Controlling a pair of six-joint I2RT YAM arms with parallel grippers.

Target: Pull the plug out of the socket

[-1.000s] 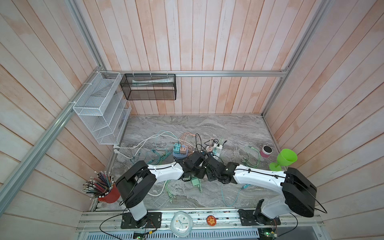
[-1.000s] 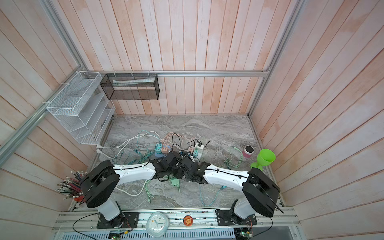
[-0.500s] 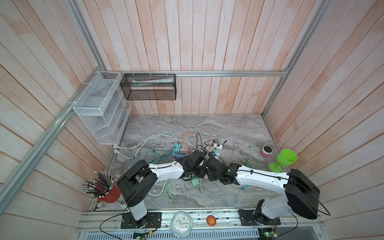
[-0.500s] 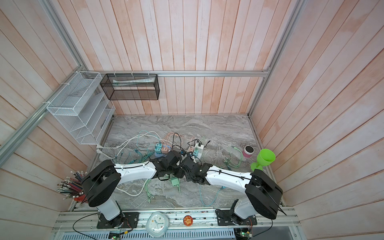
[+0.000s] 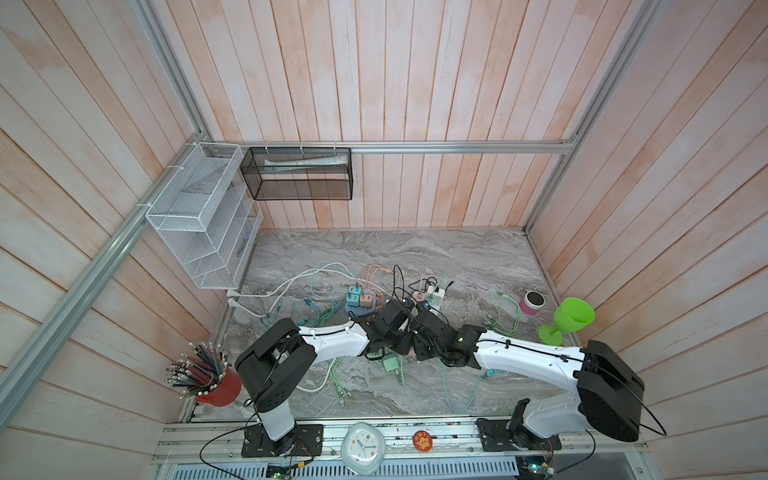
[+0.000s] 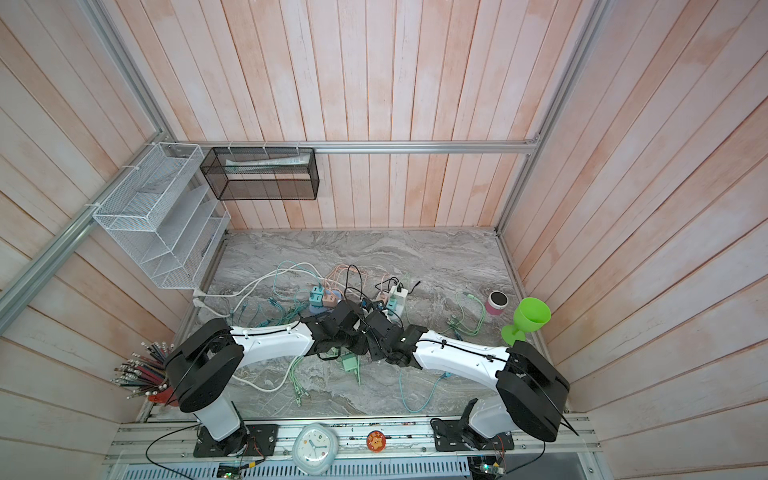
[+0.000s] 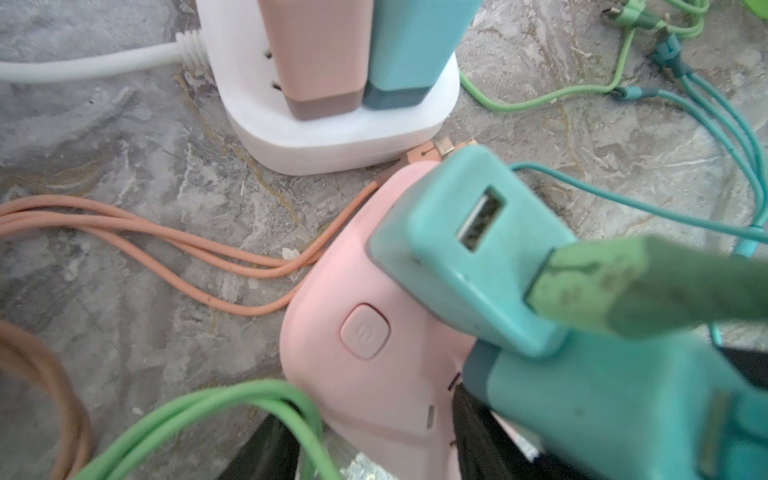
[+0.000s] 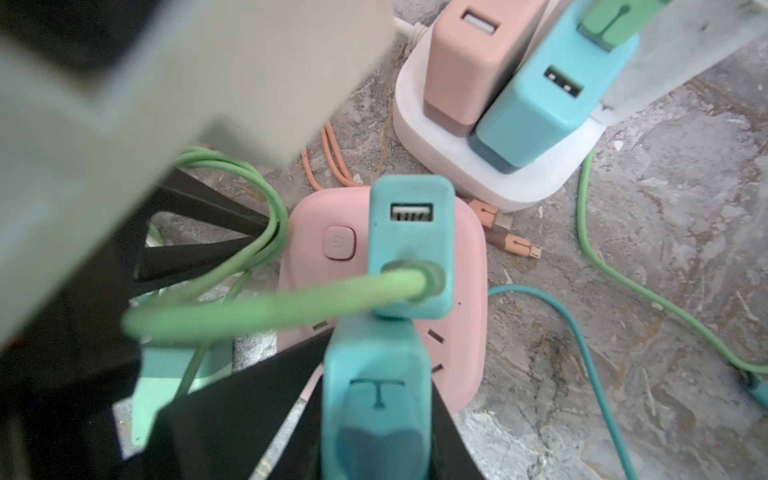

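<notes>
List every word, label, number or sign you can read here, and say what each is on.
No readable words, brands or numbers.
Round power-type sign: pink power strip's button.
T-shaped mark: teal plug.
Line-and-dot mark: green plug.
Too small to read: clock dial, orange badge.

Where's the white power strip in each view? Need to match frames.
In a top view: white power strip, just right of centre, slightly low.
In a top view: near centre, slightly low.
Left wrist: just beyond the pink power strip, partly cut off by the frame.
Right wrist: beyond the pink power strip, base in view.
Shared landmark: pink adapter and teal adapter, side by side on it.
</notes>
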